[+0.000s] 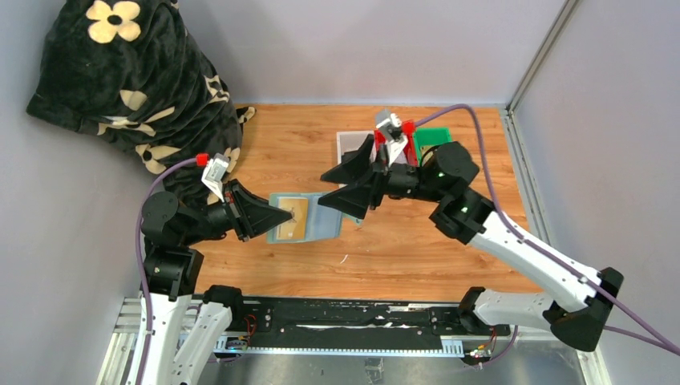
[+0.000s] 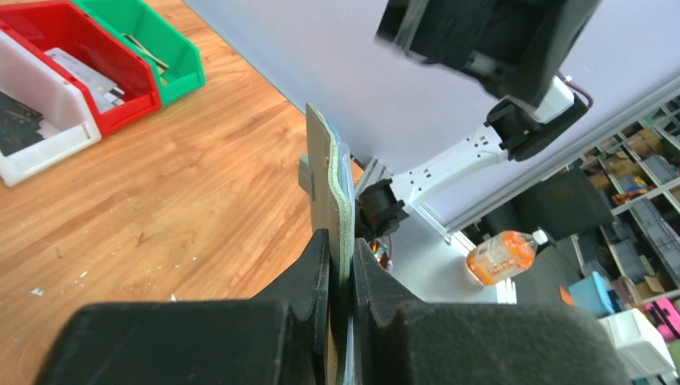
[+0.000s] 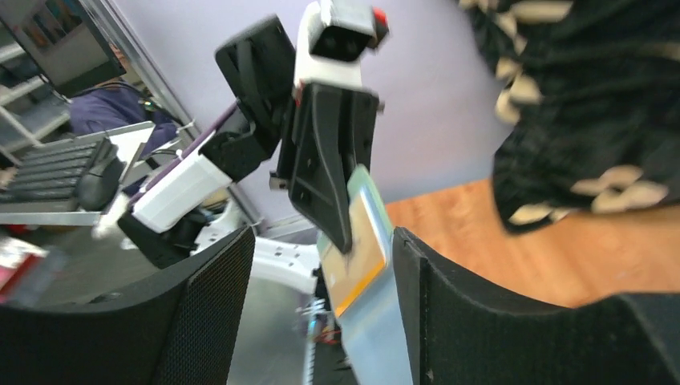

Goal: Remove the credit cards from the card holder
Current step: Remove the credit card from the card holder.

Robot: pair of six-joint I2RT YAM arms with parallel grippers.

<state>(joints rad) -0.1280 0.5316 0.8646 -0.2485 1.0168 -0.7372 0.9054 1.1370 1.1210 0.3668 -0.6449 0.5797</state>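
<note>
The sage-green card holder [image 1: 321,221] hangs open above the wooden floor, pale inner side up. My left gripper [image 1: 277,216] is shut on its left end. In the left wrist view the jaws [image 2: 341,241] pinch the holder's green edge [image 2: 346,200]. A tan-gold credit card [image 1: 290,223] sits in its pocket beside the left fingers. My right gripper [image 1: 343,189] is open around the holder's right end. In the right wrist view the holder [image 3: 377,321] and the tan card [image 3: 361,261] stand between the open fingers [image 3: 321,241], close against one pad [image 3: 437,297]. No other card shows in the holder.
A black blanket with pale flowers [image 1: 136,72] fills the back left corner. White [image 1: 353,144], red [image 1: 407,132] and green [image 1: 435,138] bins stand at the back behind the right arm, also in the left wrist view as red bin [image 2: 104,80] and green bin [image 2: 152,44]. Grey walls enclose the floor.
</note>
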